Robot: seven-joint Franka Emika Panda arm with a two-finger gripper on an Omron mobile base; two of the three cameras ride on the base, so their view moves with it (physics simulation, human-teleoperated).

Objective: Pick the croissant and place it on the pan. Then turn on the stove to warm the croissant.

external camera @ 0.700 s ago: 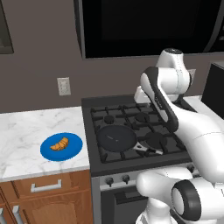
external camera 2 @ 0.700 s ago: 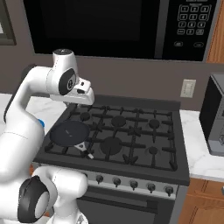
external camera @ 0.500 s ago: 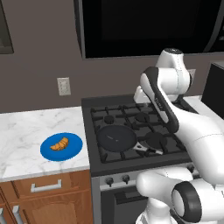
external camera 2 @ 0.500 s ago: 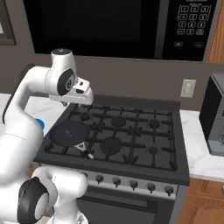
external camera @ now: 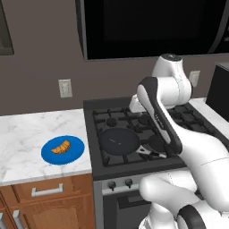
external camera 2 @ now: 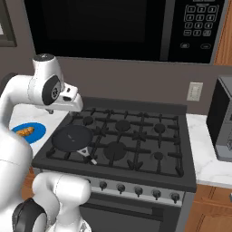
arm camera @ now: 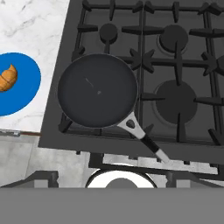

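The croissant (external camera: 60,147) lies on a blue plate (external camera: 77,150) on the marble tabletop (external camera: 27,134), left of the stove (external camera: 117,112), its long axis slanting. The pan's (arm camera: 97,90) handle points front-right. The end effector stands wide apart, empty.

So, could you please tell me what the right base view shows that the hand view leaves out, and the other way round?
Right base view alone: the microwave above the stove, a wall outlet, a dark appliance on the right counter, and the row of knobs.

Hand view alone: a straight-down look at part of the blue plate and the pan's bare inside.

Both: the stove, the empty pan on its front left burner with the handle toward the front edge, and the croissant on the plate on the marble counter.
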